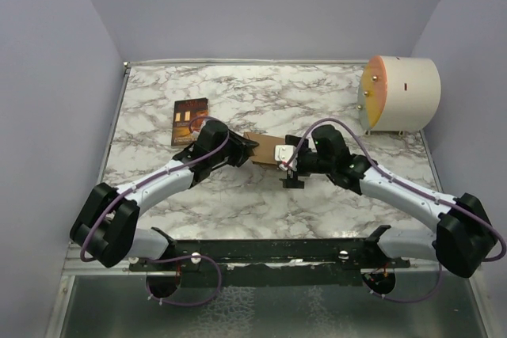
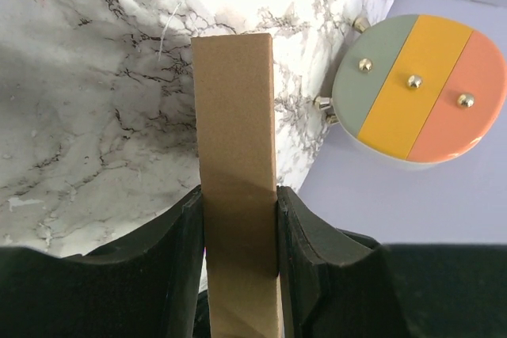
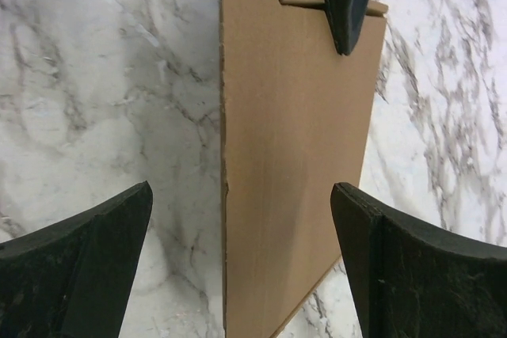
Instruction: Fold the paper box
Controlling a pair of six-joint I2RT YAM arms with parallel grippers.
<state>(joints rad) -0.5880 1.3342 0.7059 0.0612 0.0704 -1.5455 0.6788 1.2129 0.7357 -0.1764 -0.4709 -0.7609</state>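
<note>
Mid-fold: left tool [image 2: 238, 210] clamps the paper box [image 3: 297, 116] edge; right tool [image 3: 242, 195], wide, must next close on it

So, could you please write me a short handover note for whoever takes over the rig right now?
Left end effector: shut on an edge strip of the paper box.
Right end effector: open, straddling the box's flat panel, not gripping.
Box: over the middle of the table, between both end effectors.
Done: left has its hold; one end flap looks bent over.
Left: the main panel is flat and the sides are formed, so closing the end flaps remains.
</note>
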